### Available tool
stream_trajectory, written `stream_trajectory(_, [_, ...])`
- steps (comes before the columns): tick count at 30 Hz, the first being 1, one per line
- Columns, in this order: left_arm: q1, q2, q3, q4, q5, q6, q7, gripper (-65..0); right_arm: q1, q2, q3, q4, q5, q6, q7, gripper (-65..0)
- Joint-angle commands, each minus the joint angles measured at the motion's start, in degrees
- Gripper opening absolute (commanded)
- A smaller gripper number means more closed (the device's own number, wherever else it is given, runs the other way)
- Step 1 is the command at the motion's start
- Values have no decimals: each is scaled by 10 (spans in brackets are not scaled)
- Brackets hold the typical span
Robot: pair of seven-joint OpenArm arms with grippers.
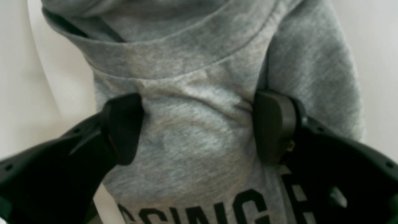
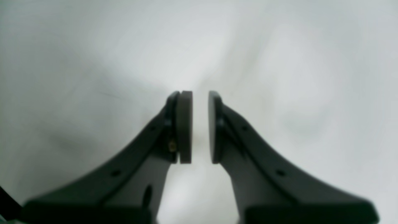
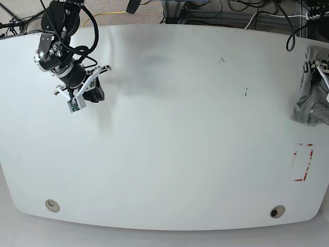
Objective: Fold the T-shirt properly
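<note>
The heather-grey T-shirt (image 3: 310, 105) lies bunched at the far right edge of the white table (image 3: 180, 128). In the left wrist view the T-shirt (image 1: 199, 62) fills the frame, with a stitched hem across the top and black block lettering (image 1: 217, 211) at the bottom. My left gripper (image 1: 199, 127) is open wide, and its two fingers (image 1: 124, 127) press against the fabric with a bulge of shirt between them. In the base view only a white part of it (image 3: 322, 69) shows above the shirt. My right gripper (image 2: 200, 127) is shut to a narrow slit and empty, over bare table at the far left (image 3: 95, 91).
A red-outlined rectangle (image 3: 302, 162) is marked on the table near the right edge, below the shirt. Two round holes (image 3: 51, 206) (image 3: 277, 211) sit near the front edge. Cables (image 3: 205, 13) lie behind the table's back edge.
</note>
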Motion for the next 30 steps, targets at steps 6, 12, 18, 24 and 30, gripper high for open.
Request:
stream_trajectory(6, [-3, -61, -15, 4, -32, -3, 9, -143, -5, 5, 3, 15, 5, 4, 13, -571])
stream_trajectory(12, [-3, -63, -54, 46, -30, -3, 9, -143, -6, 5, 3, 15, 4, 4, 13, -571])
stream_trajectory(18, [-6, -60, -61, 153, -31, -3, 64, -143, -5, 5, 3, 15, 4, 4, 16, -571])
stream_trajectory(24, [-5, -2, -68, 291, -28, -1, 122, -143, -5, 5, 3, 13, 3, 4, 29, -571])
stream_trajectory(30, [-6, 136, -67, 369, 75, 16, 118, -144, -2, -23, 2, -16, -102, -18, 101, -571])
